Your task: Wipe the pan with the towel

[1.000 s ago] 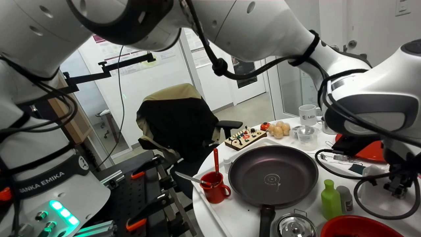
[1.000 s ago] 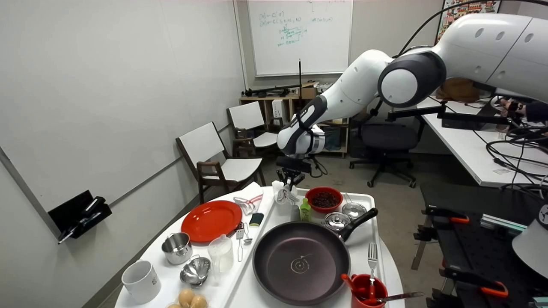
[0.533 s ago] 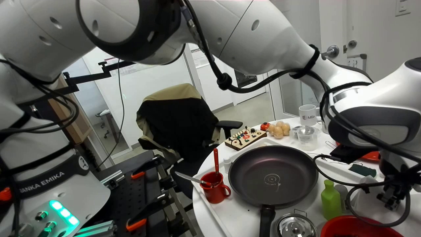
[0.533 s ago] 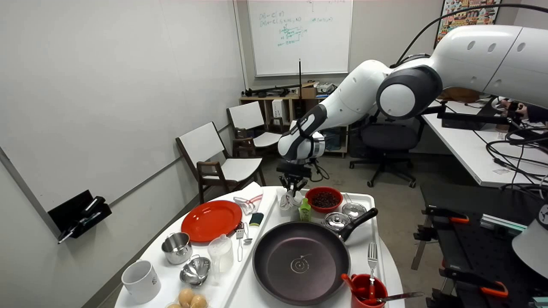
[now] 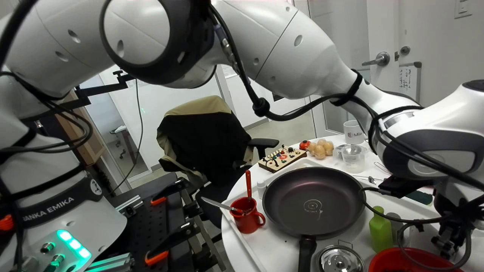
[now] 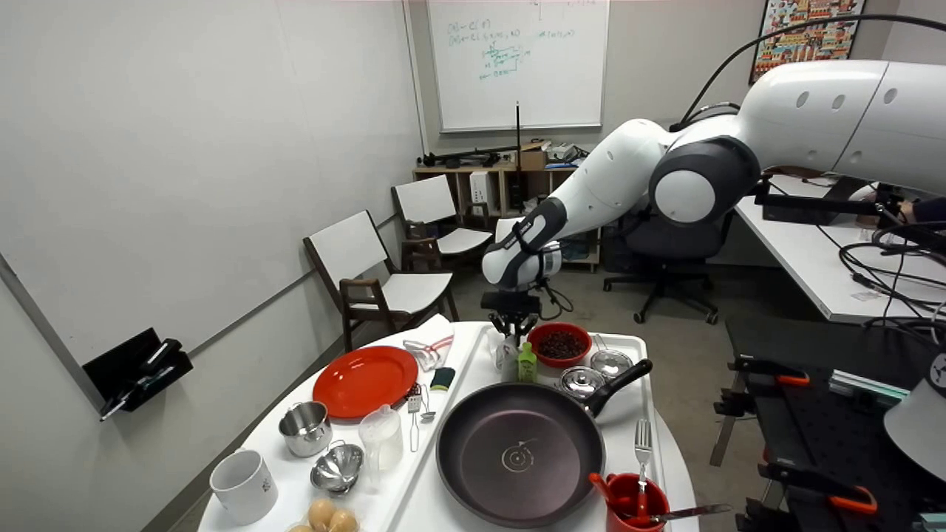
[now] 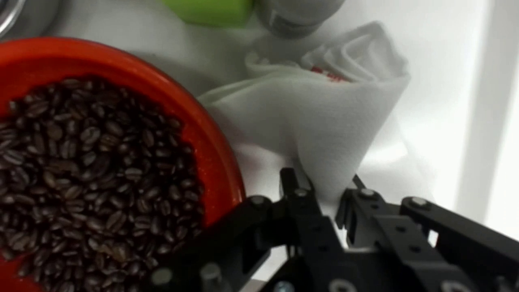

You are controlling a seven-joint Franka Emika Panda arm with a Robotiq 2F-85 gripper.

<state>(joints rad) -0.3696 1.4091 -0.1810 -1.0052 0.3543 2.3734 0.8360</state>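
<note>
The towel (image 7: 328, 121) is white with a bit of red print, folded and bunched. It stands between the gripper's fingers in the wrist view and also shows below the gripper in an exterior view (image 6: 507, 356). My gripper (image 7: 324, 181) is shut on the towel, low over the white tray's far end; it also shows in both exterior views (image 6: 515, 325) (image 5: 448, 245). The dark pan (image 6: 517, 473) lies on the tray, apart from gripper and towel, with nothing in it; it also shows in an exterior view (image 5: 314, 200).
A red bowl (image 7: 211, 138) of coffee beans is close beside the gripper. A green bottle (image 6: 527, 363) and a grey shaker (image 7: 300, 16) stand between towel and pan. Metal lids (image 6: 582, 383) and the pan handle (image 6: 621, 388) are near the bowl. A red mug (image 6: 635, 495) holds cutlery.
The arm has lowered and the gripper has moved toward the red bowl and green bottle. The towel has moved along with it. The pan has not moved.
</note>
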